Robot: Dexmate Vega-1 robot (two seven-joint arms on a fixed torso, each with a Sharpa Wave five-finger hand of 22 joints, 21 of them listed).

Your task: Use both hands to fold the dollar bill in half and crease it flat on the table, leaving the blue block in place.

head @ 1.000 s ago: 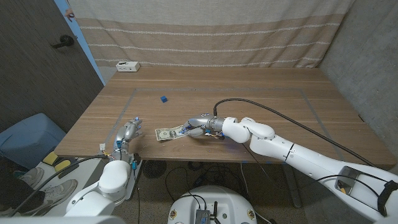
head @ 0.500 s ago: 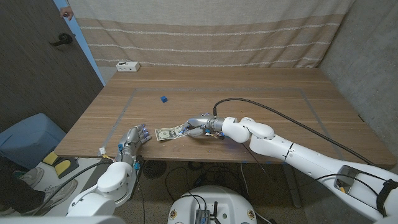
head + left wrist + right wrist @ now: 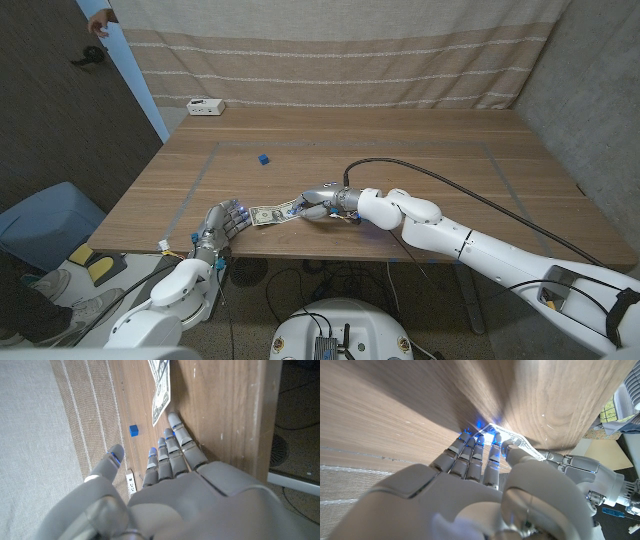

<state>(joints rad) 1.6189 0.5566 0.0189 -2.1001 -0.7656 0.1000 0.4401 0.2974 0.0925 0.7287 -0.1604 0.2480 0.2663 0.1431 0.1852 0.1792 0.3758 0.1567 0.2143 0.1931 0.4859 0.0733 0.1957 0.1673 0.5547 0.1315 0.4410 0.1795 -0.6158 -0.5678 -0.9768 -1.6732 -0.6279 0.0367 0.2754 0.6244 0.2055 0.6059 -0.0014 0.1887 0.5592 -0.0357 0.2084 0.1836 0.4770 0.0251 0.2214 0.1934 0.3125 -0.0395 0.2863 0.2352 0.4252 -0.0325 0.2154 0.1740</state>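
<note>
Lying flat, unfolded dollar bill (image 3: 268,214) near table edge (image 3: 300,258)

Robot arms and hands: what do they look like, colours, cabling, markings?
Both arms have glossy white rounded shells. The right arm has a black cable arching from the wrist back along it. The left hand and right hand are silver-grey metal with segmented fingers and blue fingertips. Small coloured wires show near the left wrist.
</note>
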